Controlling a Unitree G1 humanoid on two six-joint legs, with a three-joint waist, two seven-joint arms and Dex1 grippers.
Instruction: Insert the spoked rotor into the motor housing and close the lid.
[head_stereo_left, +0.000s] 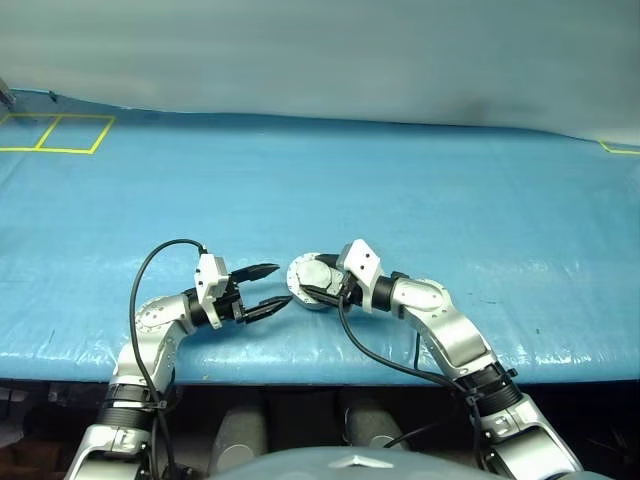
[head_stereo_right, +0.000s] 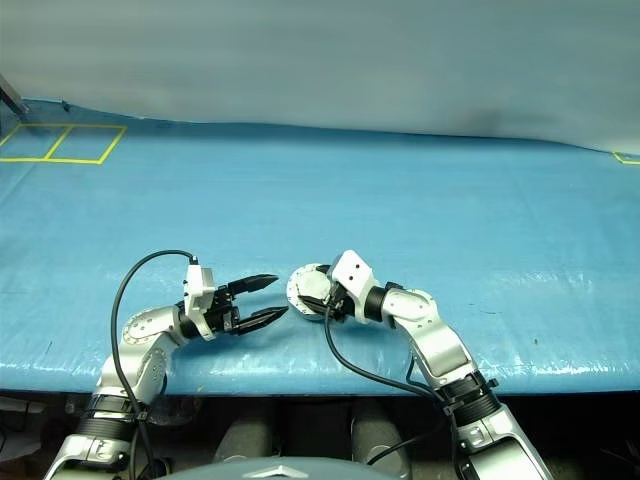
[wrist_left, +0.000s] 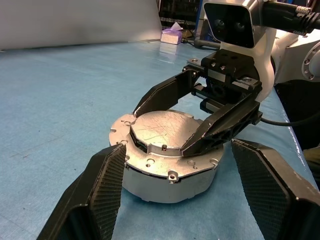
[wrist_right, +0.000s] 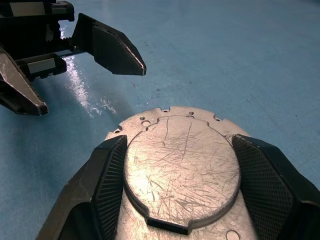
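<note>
Now, in the left eye view, the housing (head_stereo_left: 310, 277) sits on the blue table (head_stereo_left: 400, 190) near its front edge, with the right gripper (head_stereo_left: 322, 283) upon it and the left gripper (head_stereo_left: 270, 288) just beside it, apart from it, jaws spread and empty. In the right eye view the same holds. In the left wrist view the lid (wrist_left: 165, 131) lies flat on the housing, outer face up, and the right fingers (wrist_left: 220, 127) straddle its raised boss; whether they truly press it I cannot tell. In the right wrist view the two pads (wrist_right: 107, 172) stand on either side of the boss, jaws wide. The rotor I judge to be already inside. To finish well, I would press the lid evenly down, keep the housing from sliding, and bring the left gripper against the rim as support.
</note>
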